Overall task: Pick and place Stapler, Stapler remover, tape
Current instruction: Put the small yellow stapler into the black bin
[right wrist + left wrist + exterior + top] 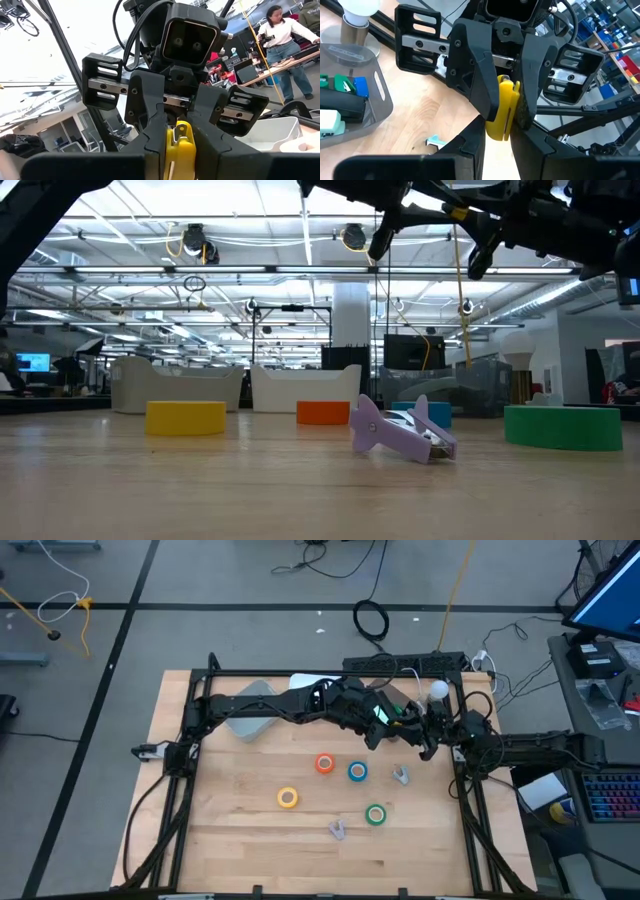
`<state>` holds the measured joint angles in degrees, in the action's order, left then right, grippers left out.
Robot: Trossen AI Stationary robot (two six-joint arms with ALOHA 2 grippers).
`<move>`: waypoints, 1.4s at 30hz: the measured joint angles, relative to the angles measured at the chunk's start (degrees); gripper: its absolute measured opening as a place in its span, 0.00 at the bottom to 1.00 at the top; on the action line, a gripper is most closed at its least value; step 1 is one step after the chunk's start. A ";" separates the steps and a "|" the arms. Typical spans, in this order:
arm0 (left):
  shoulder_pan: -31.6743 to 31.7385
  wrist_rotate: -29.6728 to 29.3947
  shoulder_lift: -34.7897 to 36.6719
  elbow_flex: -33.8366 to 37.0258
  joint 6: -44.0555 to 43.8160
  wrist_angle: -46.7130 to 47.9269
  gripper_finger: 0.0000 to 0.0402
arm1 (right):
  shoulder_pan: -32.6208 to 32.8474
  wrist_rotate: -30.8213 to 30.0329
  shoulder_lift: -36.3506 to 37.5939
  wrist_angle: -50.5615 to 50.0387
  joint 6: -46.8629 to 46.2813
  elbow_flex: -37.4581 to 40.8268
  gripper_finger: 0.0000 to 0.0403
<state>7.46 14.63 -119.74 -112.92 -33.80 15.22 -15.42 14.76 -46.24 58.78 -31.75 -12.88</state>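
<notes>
Both grippers meet above the table's far right, clamped together on a yellow stapler. It looks light, rigid and smooth, so flat sides suit gripping best.

From my station the overhead picture is evenly lit, with only soft shadows under the arms on the pale table (250,840). The table-level picture looks into bright ceiling lights (190,240) across the upper frame; the arms at the top right read as dark silhouettes, and the near wood at the bottom is blurred. In the right wrist picture the upper left is blown out white by glare. In the left wrist picture the lower edge is dark and soft.
</notes>
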 joint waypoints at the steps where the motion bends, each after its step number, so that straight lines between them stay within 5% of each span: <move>1: 0.00 0.00 0.00 0.00 0.00 0.00 0.22 | 0.00 0.00 0.00 -0.01 0.01 0.00 0.14; 42: 0.46 3.06 -0.15 0.02 1.97 0.09 0.22 | -1.51 -1.70 0.09 -0.76 0.55 0.00 0.13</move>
<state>7.92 17.69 -119.90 -112.90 -31.83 15.31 -16.93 13.07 -46.15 58.02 -31.20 -12.88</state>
